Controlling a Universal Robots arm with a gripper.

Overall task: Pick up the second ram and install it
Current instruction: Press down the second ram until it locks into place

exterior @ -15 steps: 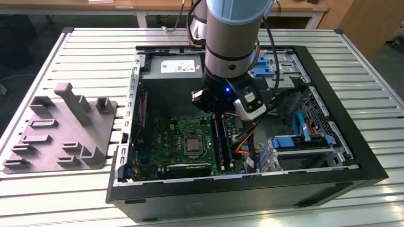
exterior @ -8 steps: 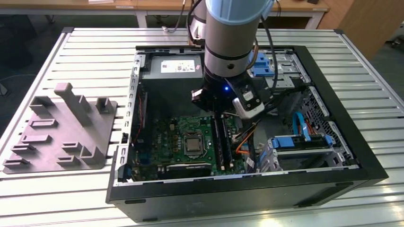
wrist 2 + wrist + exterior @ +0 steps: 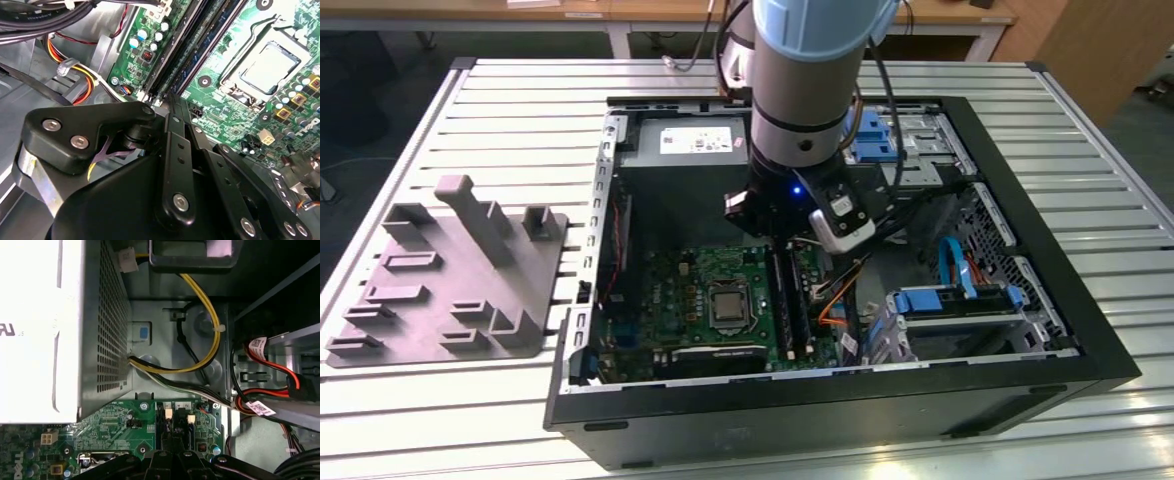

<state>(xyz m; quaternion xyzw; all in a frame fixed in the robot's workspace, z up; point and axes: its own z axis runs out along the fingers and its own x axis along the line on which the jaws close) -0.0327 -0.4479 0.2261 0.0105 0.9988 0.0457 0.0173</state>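
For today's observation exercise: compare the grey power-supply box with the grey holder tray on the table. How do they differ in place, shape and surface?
The power-supply box sits inside the computer case; the holder tray lies outside it on the slatted table. The box is a plain block with a perforated side; the tray is a flat plate with upright posts and ridges. The box carries a white label; the tray is bare. Both are grey.

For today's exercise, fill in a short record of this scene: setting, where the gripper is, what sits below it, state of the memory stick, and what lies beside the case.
setting: open computer case lying on a slatted table
gripper position: gripper lowered inside the case, at the end of the memory slots
below gripper: green motherboard with processor socket
memory stick: second ram cannot be told apart from the slots
power supply: grey box at the case's far end
beside case: grey holder at the exterior view's left
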